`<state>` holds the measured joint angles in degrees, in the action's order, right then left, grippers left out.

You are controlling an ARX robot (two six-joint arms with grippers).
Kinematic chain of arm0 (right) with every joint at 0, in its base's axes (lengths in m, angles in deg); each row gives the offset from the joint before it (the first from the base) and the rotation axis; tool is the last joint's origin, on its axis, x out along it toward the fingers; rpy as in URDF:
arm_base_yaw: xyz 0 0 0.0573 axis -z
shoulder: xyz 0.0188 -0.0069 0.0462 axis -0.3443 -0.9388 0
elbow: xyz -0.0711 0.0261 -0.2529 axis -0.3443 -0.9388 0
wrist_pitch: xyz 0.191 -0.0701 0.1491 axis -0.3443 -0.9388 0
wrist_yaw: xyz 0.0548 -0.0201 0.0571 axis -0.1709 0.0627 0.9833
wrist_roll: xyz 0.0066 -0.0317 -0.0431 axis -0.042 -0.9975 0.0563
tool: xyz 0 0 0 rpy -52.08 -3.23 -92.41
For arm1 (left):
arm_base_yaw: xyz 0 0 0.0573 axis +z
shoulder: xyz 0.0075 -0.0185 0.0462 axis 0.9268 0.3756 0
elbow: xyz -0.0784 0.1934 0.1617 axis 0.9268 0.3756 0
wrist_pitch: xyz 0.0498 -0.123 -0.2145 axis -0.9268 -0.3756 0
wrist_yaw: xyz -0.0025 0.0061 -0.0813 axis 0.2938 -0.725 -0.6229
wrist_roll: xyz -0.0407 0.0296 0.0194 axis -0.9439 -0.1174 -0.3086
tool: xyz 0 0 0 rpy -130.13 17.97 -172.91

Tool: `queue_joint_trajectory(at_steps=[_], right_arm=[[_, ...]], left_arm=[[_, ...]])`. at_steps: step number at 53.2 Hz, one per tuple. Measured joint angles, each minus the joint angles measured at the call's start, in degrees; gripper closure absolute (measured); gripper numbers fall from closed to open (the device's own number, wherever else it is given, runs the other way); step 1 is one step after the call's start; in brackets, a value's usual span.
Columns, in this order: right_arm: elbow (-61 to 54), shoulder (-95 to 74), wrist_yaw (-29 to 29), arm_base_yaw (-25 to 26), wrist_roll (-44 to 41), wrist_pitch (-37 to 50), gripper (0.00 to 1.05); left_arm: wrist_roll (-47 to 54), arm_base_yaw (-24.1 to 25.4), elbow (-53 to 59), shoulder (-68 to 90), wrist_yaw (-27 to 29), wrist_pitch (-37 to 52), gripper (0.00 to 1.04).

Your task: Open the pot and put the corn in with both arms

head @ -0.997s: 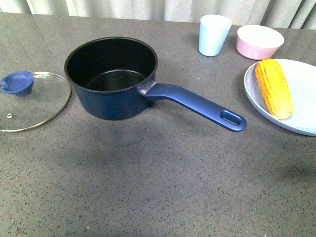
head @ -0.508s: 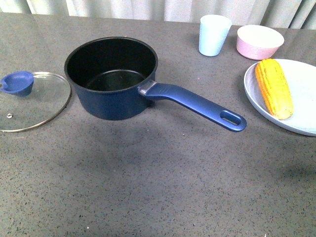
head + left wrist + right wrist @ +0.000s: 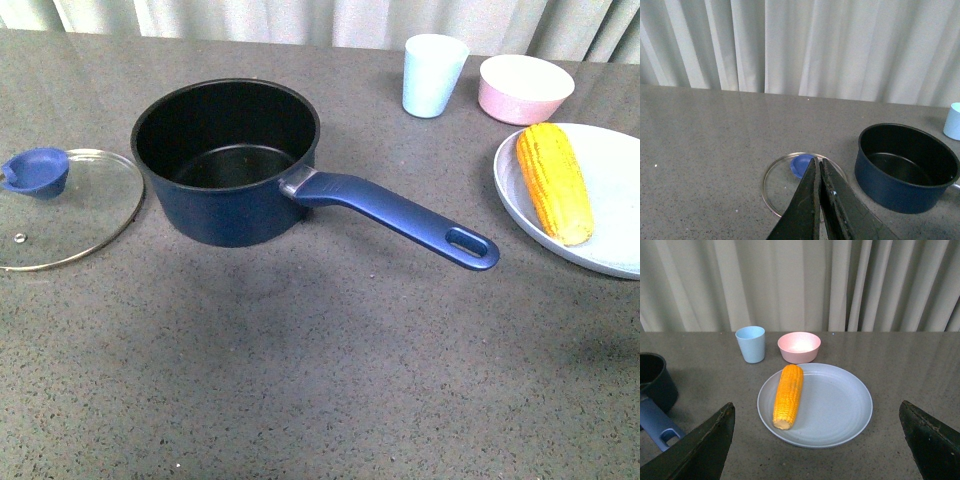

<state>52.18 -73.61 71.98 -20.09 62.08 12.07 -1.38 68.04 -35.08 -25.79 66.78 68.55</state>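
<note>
Left claw (image 3: 819, 161): the two dark fingers (image 3: 802, 210) lie pressed side by side, closed on nothing, above the grey speckled table (image 3: 320, 380); directly beyond the tips the glass lid (image 3: 782, 182) lies flat on the table, its blue knob (image 3: 801, 165) standing up from the lid's middle; further off and toward the robot's right stands the pot (image 3: 905, 170), a dark navy saucepan with a black interior, uncovered and empty, just beside the lid's rim; its long blue handle (image 3: 400, 215), with a hole at the end, points away from the lid toward the plate.

Right claw (image 3: 816, 407): jaws spread wide, the fingers at opposite edges of the wrist view, holding nothing; ahead of the gap between them a pale blue-grey plate (image 3: 840, 405) rests on the table; the corn cob (image 3: 788, 395) lies on the plate, on the side nearer the pot, lengthwise away from the claw, touched by neither finger; beyond the plate stand a light blue cup (image 3: 751, 343) and a pink bowl (image 3: 799, 346), side by side and apart; farthest, a pale pleated curtain (image 3: 800, 285) closes the scene behind the table.
</note>
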Motion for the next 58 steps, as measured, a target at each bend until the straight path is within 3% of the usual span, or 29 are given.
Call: queue_joint_trajectory(at_steps=[7, 14, 45, 58], right_arm=[[0.00, 0.00, 0.00, 0.00, 0.00, 0.00, 0.09], [0.00, 0.00, 0.00, 0.00, 0.00, 0.00, 0.09], [0.00, 0.00, 0.00, 0.00, 0.00, 0.00, 0.09], [0.00, 0.00, 0.00, 0.00, 0.02, 0.00, 0.09]], left_arm=[[0.00, 0.00, 0.00, -1.95, 0.00, -1.99, 1.03], [0.00, 0.00, 0.00, -9.94, 0.02, -11.43, 1.03], [0.00, 0.00, -0.02, -11.10, 0.00, -12.04, 1.03], [0.00, 0.00, -0.02, -11.10, 0.00, -12.04, 0.56]])
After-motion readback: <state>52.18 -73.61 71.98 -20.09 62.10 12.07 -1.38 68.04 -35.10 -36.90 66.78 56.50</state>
